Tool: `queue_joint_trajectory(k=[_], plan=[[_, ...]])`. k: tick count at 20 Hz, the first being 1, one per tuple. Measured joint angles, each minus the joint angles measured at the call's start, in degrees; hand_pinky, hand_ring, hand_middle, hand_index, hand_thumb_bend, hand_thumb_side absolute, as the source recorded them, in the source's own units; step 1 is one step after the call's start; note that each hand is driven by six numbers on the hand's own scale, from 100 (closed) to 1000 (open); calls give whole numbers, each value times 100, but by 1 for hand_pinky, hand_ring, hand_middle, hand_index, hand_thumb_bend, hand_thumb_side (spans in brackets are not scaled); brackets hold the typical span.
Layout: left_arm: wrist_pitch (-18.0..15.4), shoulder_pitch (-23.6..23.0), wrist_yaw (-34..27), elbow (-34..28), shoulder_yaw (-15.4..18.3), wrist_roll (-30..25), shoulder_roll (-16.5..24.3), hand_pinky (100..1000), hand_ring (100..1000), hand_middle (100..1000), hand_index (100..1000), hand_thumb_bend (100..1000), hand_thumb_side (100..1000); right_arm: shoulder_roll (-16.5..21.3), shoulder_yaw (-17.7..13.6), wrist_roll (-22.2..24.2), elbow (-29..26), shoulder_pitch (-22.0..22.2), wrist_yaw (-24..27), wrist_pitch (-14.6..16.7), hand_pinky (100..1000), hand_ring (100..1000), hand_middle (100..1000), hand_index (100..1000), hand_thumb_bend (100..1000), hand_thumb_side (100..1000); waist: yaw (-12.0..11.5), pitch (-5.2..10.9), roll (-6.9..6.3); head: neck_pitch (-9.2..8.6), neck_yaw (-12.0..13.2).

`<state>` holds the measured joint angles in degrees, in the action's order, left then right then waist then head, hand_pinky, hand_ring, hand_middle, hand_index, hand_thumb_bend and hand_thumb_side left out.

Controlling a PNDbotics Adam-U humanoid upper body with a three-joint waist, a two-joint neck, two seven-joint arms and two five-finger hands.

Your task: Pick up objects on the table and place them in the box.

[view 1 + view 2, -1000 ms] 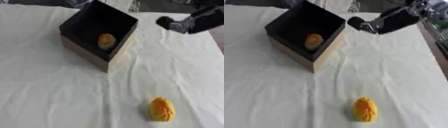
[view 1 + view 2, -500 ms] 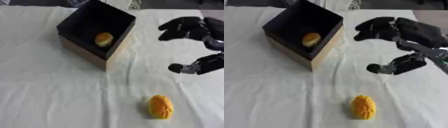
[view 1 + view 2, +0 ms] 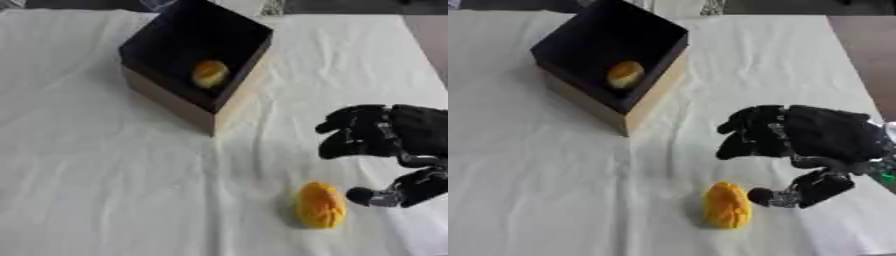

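Hovering at the near right, your right hand (image 3: 815,142) is spread, fingers bent downward and thumb pointing left, gripping nothing. Orange-yellow ridged object (image 3: 727,205): lies on the white-covered tabletop (image 3: 105,190), just left of the thumb tip, not quite touching as far as you can see. Box (image 3: 197,60), black inside with tan walls: stands far left, holding a second yellowish round object (image 3: 210,73).
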<state>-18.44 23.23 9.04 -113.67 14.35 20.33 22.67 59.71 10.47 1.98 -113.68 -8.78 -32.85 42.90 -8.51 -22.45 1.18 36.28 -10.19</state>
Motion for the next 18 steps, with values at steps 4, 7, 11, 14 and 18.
queue_joint_trajectory(k=[4,7,11,14,18], plan=[[16,-6,0,0,-1,-20,0,845,799,777,897,326,535,-73,220,389,0,30,-59,20,905,906,748,914,303,297,0,26,3,19,-6],[14,-9,-1,0,-2,-32,0,845,799,777,897,325,535,-108,274,659,0,23,-28,-1,916,910,733,917,362,257,-1,28,3,42,-6],[20,-14,-4,0,-3,-49,0,844,799,777,897,323,539,-121,287,963,0,-25,91,-42,919,909,731,919,397,280,-2,29,14,44,-8],[28,-21,-22,0,-5,-68,0,844,801,776,896,319,543,-153,287,1115,0,-40,125,-116,918,910,739,921,426,298,-13,29,25,44,-9],[30,-36,-48,0,-7,-92,-3,844,804,776,896,317,545,-187,282,1153,0,-79,54,-246,915,911,749,924,445,298,-33,29,26,44,-21]])
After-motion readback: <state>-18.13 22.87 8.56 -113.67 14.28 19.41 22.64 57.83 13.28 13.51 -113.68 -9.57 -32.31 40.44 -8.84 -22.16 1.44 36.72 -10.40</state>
